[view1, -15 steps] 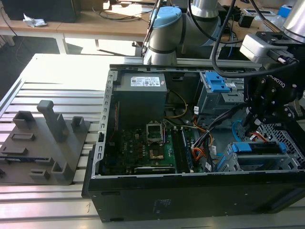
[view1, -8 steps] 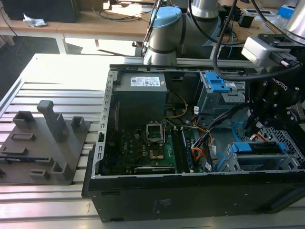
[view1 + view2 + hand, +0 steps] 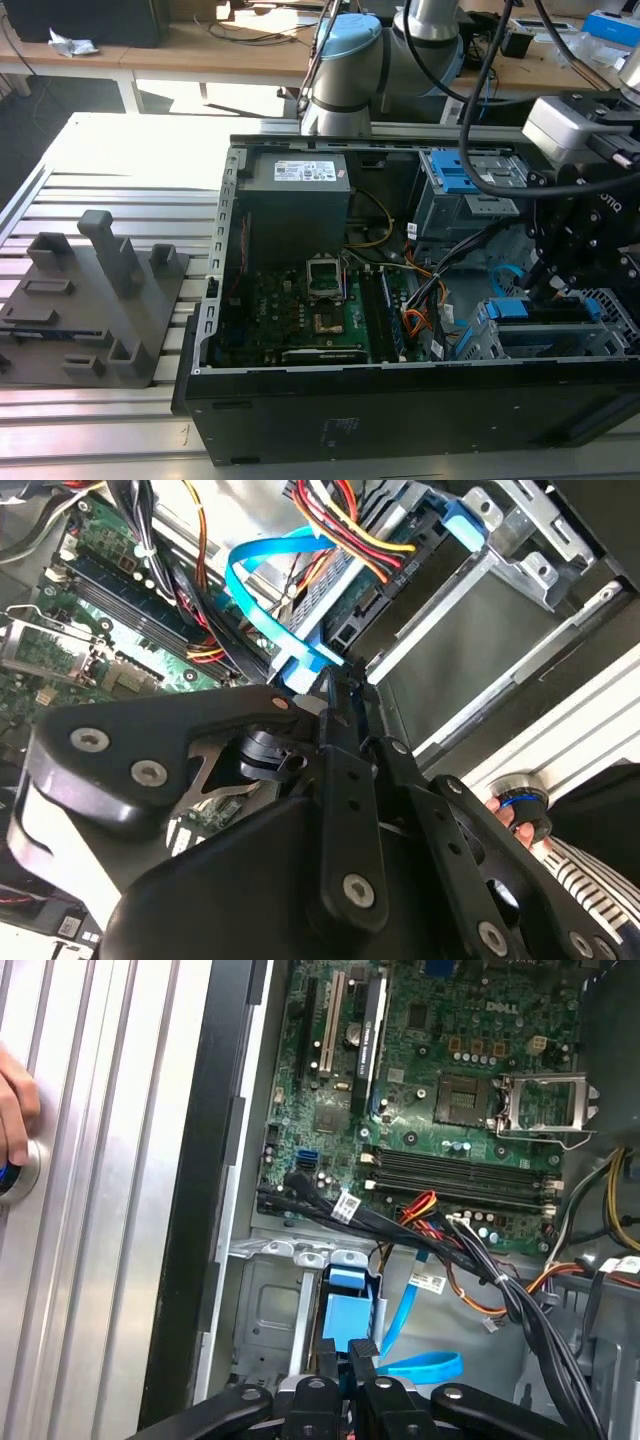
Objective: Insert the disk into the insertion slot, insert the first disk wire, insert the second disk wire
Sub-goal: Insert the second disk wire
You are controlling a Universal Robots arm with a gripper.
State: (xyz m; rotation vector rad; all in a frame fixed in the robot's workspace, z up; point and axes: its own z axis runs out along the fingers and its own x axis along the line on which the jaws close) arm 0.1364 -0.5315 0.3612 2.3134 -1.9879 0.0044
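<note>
The disk sits inside the insertion slot (image 3: pixel 478 345), a silver cage at the case's lower corner on the exterior view's right; its blue carrier (image 3: pixel 522 310) shows along the top. My gripper (image 3: pixel 556 284) hangs just above that cage. In the second wrist view my gripper (image 3: pixel 340 680) is shut on the plug of a flat blue wire (image 3: pixel 262 590), right at the disk's connector end (image 3: pixel 352 630). In the first wrist view the black fingertips (image 3: pixel 362 1358) meet below the blue carrier (image 3: pixel 350 1322), with the blue wire (image 3: pixel 425 1365) looping beside them.
A red, yellow and black wire bundle (image 3: pixel 345 525) crosses over the disk's end. The motherboard (image 3: pixel 450 1080) lies beyond. A second cage with blue latches (image 3: pixel 462 172) is at the back. A person's hand (image 3: pixel 15 1110) rests on a button outside the case. A grey fixture (image 3: pixel 95 300) stands on the slatted table.
</note>
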